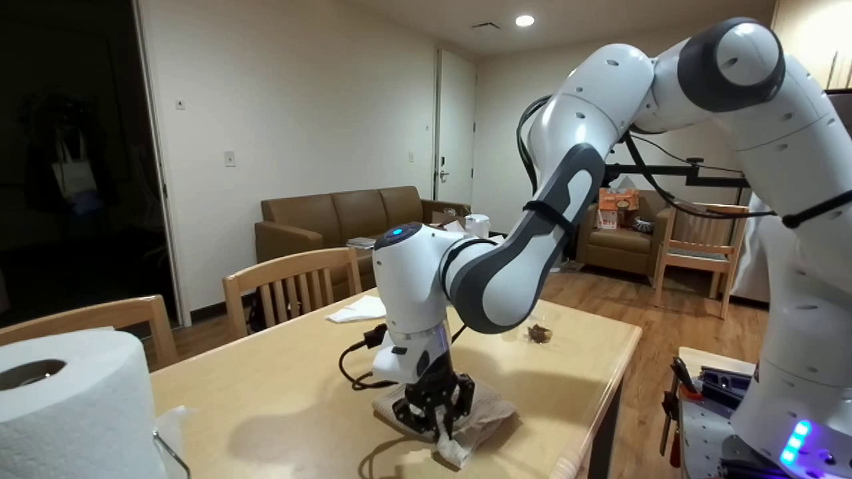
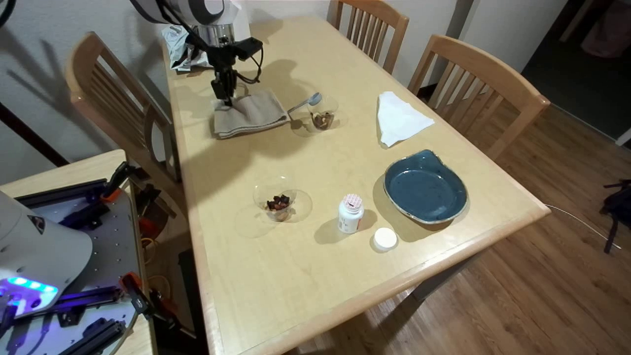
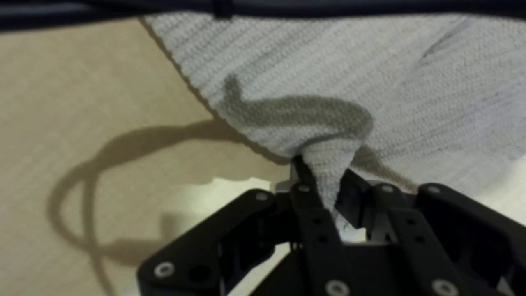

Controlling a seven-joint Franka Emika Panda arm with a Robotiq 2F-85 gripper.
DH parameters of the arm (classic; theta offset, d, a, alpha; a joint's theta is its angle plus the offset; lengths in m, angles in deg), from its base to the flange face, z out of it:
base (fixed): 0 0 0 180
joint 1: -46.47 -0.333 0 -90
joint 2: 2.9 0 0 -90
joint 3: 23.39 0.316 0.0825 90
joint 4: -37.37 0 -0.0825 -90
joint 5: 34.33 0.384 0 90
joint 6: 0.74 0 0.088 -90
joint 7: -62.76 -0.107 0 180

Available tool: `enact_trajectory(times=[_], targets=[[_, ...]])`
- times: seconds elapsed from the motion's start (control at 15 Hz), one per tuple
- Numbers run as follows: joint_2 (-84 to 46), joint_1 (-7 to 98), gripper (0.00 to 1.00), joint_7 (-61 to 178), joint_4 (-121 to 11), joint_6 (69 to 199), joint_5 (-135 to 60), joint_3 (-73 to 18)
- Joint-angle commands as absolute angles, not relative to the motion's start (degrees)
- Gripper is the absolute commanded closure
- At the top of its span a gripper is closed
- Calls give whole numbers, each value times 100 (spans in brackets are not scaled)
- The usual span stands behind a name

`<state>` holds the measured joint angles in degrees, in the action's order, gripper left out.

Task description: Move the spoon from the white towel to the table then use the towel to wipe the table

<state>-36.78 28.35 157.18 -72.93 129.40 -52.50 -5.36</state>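
High in the frame's left half, in an exterior view, the gripper [image 2: 227, 101] is nearly closed, pinching a fold of the towel [image 2: 261, 113], which lies on the table [image 2: 325, 162]. By the towel's right edge, upper centre, is the spoon [image 2: 301, 104], beside a cup [image 2: 327, 108]; farther right, paper [image 2: 402, 120].

The table [image 2: 296, 286] bears a towel [image 2: 254, 114], paper [image 2: 400, 118], bottle [image 2: 350, 217] and dish [image 2: 425, 193].

white towel [image 2: 254, 116]: folded, edge pinched up — upper left-ish in an exterior view
spoon [image 2: 306, 102]: grey, just right of it
table [image 2: 325, 167]: tan wood
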Motion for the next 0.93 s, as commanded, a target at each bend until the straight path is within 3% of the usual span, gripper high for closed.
enact_trajectory(times=[0.0, 0.53, 0.87], targets=[[-4004, 2800, 96, 15679, -7264, 13961, -5870, -856], [-4468, 2582, 96, 15070, -6745, 15136, -6781, -1656], [-4764, 2527, 96, 14782, -6336, 15094, -6924, -1776]])
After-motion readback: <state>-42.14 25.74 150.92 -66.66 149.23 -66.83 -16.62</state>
